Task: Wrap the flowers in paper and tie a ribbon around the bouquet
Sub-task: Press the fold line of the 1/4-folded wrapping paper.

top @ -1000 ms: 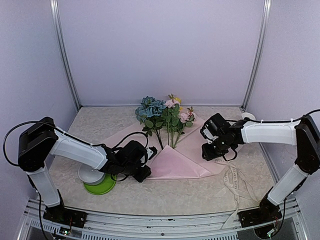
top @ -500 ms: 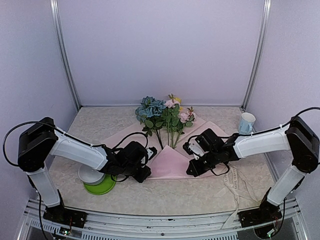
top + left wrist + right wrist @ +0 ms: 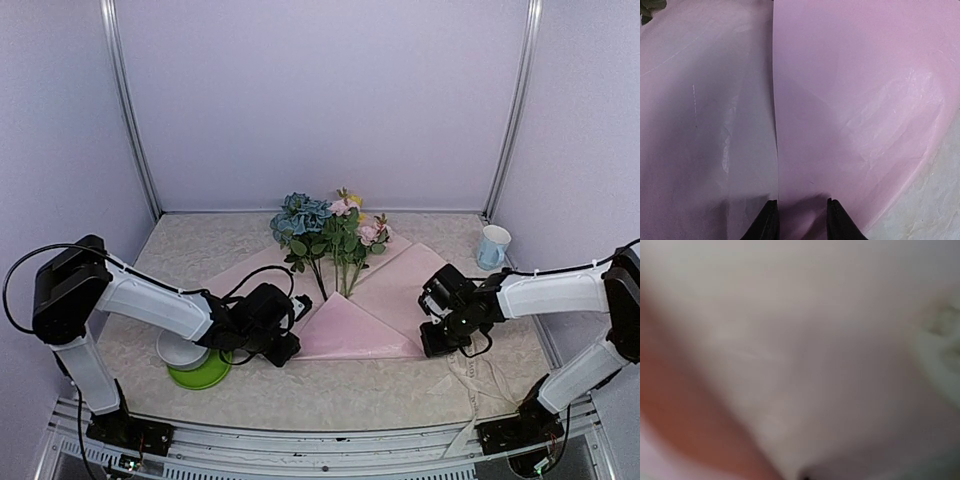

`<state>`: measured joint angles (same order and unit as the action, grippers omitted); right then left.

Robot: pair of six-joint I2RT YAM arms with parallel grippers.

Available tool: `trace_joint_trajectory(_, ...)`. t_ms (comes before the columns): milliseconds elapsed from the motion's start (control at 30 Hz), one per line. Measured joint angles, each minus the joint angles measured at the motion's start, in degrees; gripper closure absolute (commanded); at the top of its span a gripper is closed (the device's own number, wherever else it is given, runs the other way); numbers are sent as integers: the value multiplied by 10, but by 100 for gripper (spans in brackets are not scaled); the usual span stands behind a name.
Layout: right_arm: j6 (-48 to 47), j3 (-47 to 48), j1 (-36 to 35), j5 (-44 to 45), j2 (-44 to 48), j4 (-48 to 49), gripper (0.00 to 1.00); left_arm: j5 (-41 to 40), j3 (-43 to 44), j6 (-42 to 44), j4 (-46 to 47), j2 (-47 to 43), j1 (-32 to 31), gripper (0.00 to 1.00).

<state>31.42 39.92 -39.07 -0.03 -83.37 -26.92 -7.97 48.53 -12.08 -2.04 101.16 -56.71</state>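
Observation:
The flowers (image 3: 330, 232) lie at the back with their stalks running down onto the pale pink paper (image 3: 395, 290). One flap of the paper (image 3: 850, 100) is folded over at the front. My left gripper (image 3: 284, 346) rests on the flap's left end. Its jaws (image 3: 800, 204) stand apart, with flat paper under them and nothing pinched. My right gripper (image 3: 433, 343) sits low at the flap's right corner, shut. The right wrist view is a blur, so I cannot tell if it pinches the paper. The cream ribbon (image 3: 478, 372) lies loose on the table, right of that gripper.
A white bowl on a green plate (image 3: 200, 374) stands under my left arm. A pale blue mug (image 3: 492, 246) is at the back right. Metal posts and the side walls close in the table.
My right gripper swung left over the folded flap, then back right to its right corner, and closed. The left arm and the flowers have not moved.

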Motion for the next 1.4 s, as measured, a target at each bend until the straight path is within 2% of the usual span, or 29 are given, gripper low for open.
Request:
trace_joint_trajectory(133,2,13,6,27,22,-50,100,1,-8,-3,0,-8,0,67)
trace_joint_trajectory(267,-5,78,-5,37,21,-79,100,2,-17,-7,-3,-17,0,67)
trace_joint_trajectory(433,-14,202,-91,87,-35,-84,100,1,-20,-13,-7,-21,-1,67)
trace_joint_trajectory(533,-29,234,-132,92,-73,-66,100,-1,-21,-17,-8,-22,-3,67)
trace_joint_trajectory(767,-72,188,-172,-27,-105,40,100,-4,-21,-27,-8,-22,-3,67)
trace_joint_trajectory(1000,-69,160,-151,-42,-176,66,100,-10,-21,-36,-10,-22,-5,67)
trace_joint_trajectory(1200,-65,155,-142,-43,-176,88,100,-25,-18,-42,-40,-31,-13,64)
trace_joint_trajectory(1400,-64,151,-141,-52,-176,100,100,-47,23,-24,-109,-54,-63,64)
